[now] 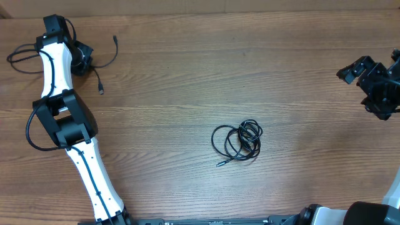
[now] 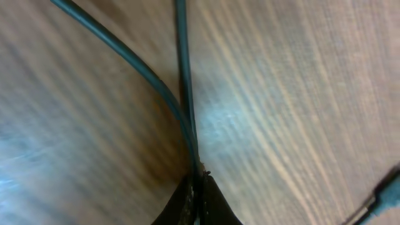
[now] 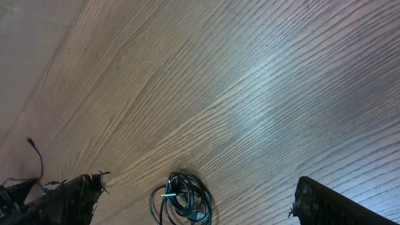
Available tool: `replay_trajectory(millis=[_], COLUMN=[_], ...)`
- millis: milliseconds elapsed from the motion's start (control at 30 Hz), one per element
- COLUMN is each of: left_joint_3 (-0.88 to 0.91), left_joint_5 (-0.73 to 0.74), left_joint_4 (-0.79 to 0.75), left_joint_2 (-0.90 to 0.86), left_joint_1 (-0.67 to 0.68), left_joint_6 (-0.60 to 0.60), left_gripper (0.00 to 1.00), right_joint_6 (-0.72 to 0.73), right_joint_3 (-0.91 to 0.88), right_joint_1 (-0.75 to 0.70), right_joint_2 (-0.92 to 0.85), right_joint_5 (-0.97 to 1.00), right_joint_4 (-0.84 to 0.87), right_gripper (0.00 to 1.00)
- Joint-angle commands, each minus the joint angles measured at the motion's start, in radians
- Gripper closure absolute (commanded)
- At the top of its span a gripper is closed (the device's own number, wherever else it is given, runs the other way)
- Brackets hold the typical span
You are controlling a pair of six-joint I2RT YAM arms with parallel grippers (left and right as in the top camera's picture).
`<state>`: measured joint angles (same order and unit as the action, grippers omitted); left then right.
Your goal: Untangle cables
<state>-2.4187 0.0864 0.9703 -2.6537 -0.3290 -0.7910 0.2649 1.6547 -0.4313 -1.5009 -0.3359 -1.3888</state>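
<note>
While the left claw (image 2: pixel 199 190) is pinched fully shut on the loose cable (image 2: pixel 184 75), two runs of that cord leave its tips together. One goes almost straight ahead of the claw and the other bends away to one side, so the cord's long axis lies forward of the claw along the worktop (image 2: pixel 300 94). Any pull, in my judgement, should draw back along that line. A small plug (image 2: pixel 382 199) lies near the claw, off to the side away from that bend. It is cut off at the frame edge and blurred, so I cannot tell which cord it ends. The coiled bundle (image 1: pixel 237 140) rests well apart from the left claw and somewhat nearer the right claw (image 3: pixel 200 199). That claw hangs wide open and empty, with the bundle showing below it between its two fingers (image 3: pixel 69 200). From overhead, the left claw's tips are hidden under its own wrist. How many cords make up the bundle, and how they cross, is too fine to make out.
</note>
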Motion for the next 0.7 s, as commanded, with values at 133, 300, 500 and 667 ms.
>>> replay_trajectory(millis=[133, 300, 500, 667], left_joint_3=[-0.023, -0.135, -0.241, -0.194], left_joint_5=[0.08, 0.08, 0.063, -0.019], left_joint_4=[-0.039, 0.059, 0.305, 0.466], left_joint_2=[-0.041, -0.04, -0.04, -0.041], left_joint_1=[-0.002, -0.002, 0.003, 0.019], left_joint_6=[0.02, 0.055, 0.096, 0.097], left_gripper=[0.78, 0.32, 0.0, 0.13], right_joint_6=[-0.005, -0.005, -0.005, -0.005], right_joint_3=[0.0, 0.0, 0.0, 0.0], right_joint_1=[0.005, 0.005, 0.005, 0.005], right_joint_2=[0.006, 0.006, 0.006, 0.006], right_joint_5=[0.005, 0.005, 0.005, 0.005], right_joint_4=[-0.006, -0.006, -0.008, -0.006], right_gripper=[0.0, 0.0, 0.0, 0.0])
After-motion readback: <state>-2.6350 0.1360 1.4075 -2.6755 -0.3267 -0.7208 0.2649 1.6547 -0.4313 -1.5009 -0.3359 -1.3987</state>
